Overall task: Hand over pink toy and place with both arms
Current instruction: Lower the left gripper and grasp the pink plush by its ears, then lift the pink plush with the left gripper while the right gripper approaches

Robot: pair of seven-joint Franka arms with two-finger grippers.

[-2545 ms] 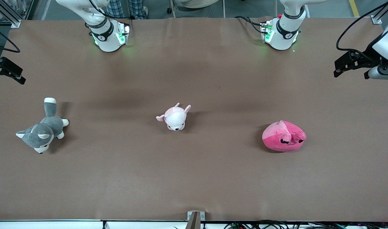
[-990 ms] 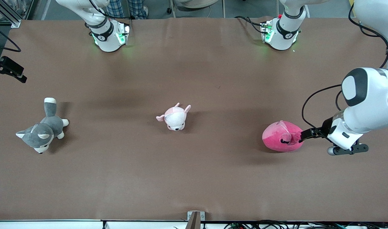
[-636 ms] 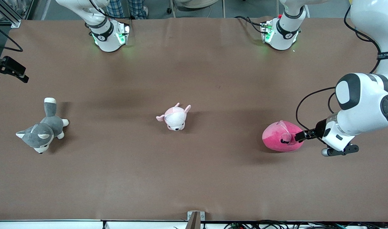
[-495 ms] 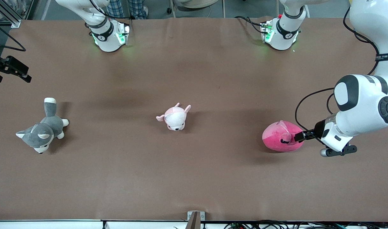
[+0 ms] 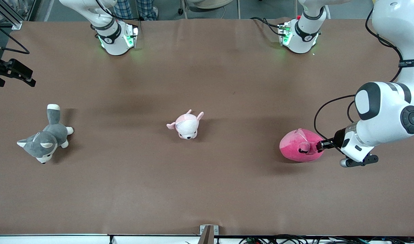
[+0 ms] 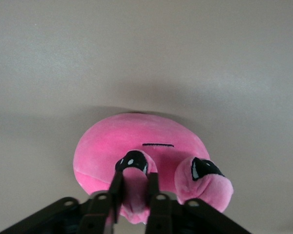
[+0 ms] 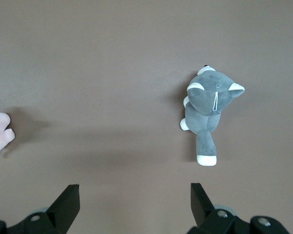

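Since earlier frame, left gripper [image 6: 135, 195] brought in and clamped on round hot-pink plush toy's [image 5: 300, 145] protruding eye bump, giving purchase for lift; right gripper [image 7: 132, 202] held apart, waiting above table's right-arm end.

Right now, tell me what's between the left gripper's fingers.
The left gripper pinches a bulge of the pink toy, which sits on the table. How deep the fingertips reach is hidden.

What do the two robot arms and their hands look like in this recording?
Both arms are glossy white with black joint bands. The left arm has round black caps at its joints, a looping black cable and small dark lettering on a band. Each base glows green. The left hand and right hand are black, with two flat fingers.
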